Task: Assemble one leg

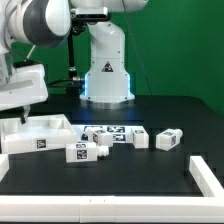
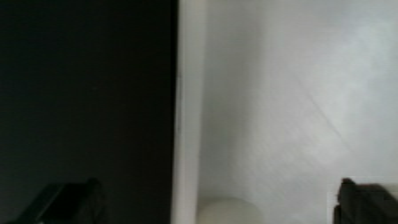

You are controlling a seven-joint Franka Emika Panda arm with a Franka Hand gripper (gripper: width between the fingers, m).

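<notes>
Four legs, small white blocks with black-and-white tags, lie on the black table in the exterior view: one [image 1: 85, 152] in front of the wide white tray-shaped piece [image 1: 35, 136], two [image 1: 137, 138] in the middle, one [image 1: 170, 140] towards the exterior view's right. My gripper [image 1: 22, 114] hangs just above the tray-shaped piece, far from the legs. In the wrist view the gripper [image 2: 219, 197] is open and empty. Its dark fingertips [image 2: 71, 205] straddle the piece's white surface [image 2: 294, 100] and its edge against the black table. No leg shows in the wrist view.
The marker board [image 1: 108, 131] lies flat between the tray-shaped piece and the right-hand middle leg. White rails run along the table's front [image 1: 100, 212] and at the exterior view's right [image 1: 205, 172]. The robot's base [image 1: 105, 70] stands behind.
</notes>
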